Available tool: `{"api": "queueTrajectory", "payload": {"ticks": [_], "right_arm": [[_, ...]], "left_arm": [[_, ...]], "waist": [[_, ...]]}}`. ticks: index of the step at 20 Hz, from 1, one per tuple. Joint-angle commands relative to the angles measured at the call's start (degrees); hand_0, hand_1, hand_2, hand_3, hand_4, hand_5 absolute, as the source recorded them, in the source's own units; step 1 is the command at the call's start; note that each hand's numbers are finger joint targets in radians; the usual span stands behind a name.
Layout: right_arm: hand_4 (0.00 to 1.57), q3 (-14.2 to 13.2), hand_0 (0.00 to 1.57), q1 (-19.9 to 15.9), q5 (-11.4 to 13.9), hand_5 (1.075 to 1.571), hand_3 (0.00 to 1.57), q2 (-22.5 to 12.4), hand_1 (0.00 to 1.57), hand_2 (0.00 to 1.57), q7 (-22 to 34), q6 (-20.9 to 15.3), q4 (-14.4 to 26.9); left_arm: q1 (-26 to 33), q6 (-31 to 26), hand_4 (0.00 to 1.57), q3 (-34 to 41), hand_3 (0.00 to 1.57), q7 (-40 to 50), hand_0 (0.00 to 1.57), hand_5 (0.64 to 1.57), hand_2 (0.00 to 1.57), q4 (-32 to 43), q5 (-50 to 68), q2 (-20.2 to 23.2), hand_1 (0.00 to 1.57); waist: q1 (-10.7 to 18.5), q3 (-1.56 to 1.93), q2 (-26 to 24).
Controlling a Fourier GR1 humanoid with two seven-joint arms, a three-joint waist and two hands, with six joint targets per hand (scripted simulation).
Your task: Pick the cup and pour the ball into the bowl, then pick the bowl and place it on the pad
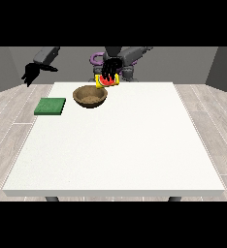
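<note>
Squarely across the middle: large white table [120,145], bare over most of its top. Toward the far corner at the view's left, green pad [50,106], flat, well apart from everything but the bowl. Just beside the pad, toward the centre: brown wooden bowl [90,95], upright, nothing visible inside. Above the bowl's far rim, at the view's right: hand [110,68] wrapped round the yellow cup [107,81], cup tipped over, red patch on its outside turned toward the camera. Ball too small to make out; possibly inside the cup, cannot tell. Off the table at the view's left: other hand [29,75], raised and idle, fingers hanging relaxed, nothing held.

Probably mid-pour. To do it well: keep the cup's mouth over the bowl's middle rather than its rim, tilt gradually, hold until the ball lands, then set the cup aside before going for the bowl.
</note>
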Motion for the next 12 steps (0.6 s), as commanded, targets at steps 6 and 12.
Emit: {"api": "queueTrajectory", "payload": {"ticks": [6,12], "right_arm": [[0.00,0.81,0.00,-1.97,-0.38,1.521,0.19,1.86,0.00,0.00,-1.28,0.65,0.04],[0.00,1.79,0.00,-1.15,0.81,1.521,0.24,2.65,0.00,0.00,-0.75,-0.10,2.26]], "left_arm": [[-2.69,-7.74,1.20,-4.96,1.57,-1.79,0.00,1.434,1.57,2.65,-7.45,0.47,0.00],[-8.97,-21.18,1.20,-8.54,1.57,-1.86,0.77,1.416,1.57,0.73,-11.25,0.00,0.77]], "waist": [[-2.05,0.00,2.96],[-2.54,0.02,-0.98]]}}
